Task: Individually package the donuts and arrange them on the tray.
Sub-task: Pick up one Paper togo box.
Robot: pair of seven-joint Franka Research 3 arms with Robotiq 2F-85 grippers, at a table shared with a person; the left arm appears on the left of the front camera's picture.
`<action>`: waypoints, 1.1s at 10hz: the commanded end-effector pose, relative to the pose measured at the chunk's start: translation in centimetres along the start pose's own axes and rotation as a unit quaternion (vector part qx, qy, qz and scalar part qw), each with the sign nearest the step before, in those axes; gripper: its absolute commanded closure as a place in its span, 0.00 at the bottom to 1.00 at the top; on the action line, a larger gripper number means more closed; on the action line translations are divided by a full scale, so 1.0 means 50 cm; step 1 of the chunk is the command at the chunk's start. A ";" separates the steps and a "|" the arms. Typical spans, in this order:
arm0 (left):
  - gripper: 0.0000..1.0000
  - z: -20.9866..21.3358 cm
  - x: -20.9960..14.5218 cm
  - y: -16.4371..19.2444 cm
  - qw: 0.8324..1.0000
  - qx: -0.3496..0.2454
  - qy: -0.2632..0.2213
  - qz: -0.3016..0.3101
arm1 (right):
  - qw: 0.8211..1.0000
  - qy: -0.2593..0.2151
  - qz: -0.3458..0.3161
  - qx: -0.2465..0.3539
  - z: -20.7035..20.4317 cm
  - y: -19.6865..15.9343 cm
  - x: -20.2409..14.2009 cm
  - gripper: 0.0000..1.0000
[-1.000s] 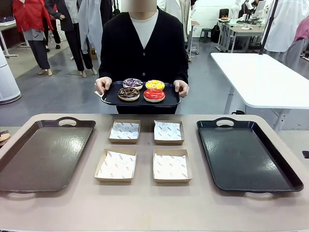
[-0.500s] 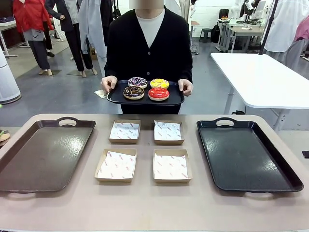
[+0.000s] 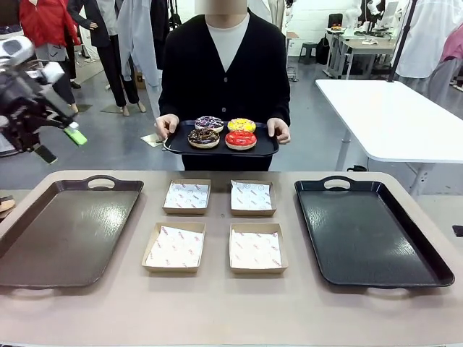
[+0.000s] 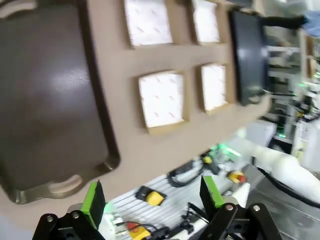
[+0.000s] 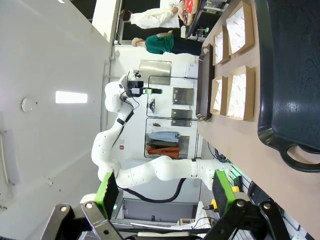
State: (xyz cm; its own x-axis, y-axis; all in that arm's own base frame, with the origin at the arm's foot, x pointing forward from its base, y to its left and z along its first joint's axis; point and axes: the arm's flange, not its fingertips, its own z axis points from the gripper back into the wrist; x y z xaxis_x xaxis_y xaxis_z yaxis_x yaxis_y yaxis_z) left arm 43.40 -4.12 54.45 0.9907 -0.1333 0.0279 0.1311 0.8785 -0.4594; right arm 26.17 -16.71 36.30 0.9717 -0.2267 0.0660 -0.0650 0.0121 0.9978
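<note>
Well, left claw (image 3: 59,144) and right claw (image 5: 165,192) gape empty; lunging ahead could knock glossy iced ring donuts (image 3: 222,133) off the hand-held black tray (image 3: 221,152).

Left gripper (image 4: 152,195), jaws apart; brown tray (image 4: 45,100) beyond

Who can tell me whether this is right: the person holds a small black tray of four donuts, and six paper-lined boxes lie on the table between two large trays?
Not quite. The front view shows four paper-lined boxes, not six. The person does hold a small black tray of four donuts, and the boxes lie between two large trays.
</note>
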 end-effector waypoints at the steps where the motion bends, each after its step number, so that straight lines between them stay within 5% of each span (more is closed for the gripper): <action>1: 0.00 -0.051 0.080 -0.018 0.995 0.095 0.016 0.021 | 1.000 -0.001 0.003 0.008 0.000 0.000 -0.003 0.00; 5: 0.00 -0.242 0.208 -0.095 0.981 0.180 -0.072 -0.005 | 1.000 -0.001 0.003 0.008 0.000 0.000 -0.003 0.00; 11: 0.00 -0.410 0.317 -0.093 0.960 0.258 -0.098 -0.053 | 1.000 -0.001 0.003 0.008 0.000 0.000 -0.003 0.00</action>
State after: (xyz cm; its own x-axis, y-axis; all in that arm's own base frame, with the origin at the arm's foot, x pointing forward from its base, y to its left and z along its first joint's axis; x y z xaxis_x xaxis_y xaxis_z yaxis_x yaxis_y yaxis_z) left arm 56.85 -18.16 38.98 0.9477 -0.2171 0.2340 0.2162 0.9759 0.0298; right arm 26.17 -16.71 36.31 0.9718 -0.2263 0.0661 -0.0650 0.0122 0.9978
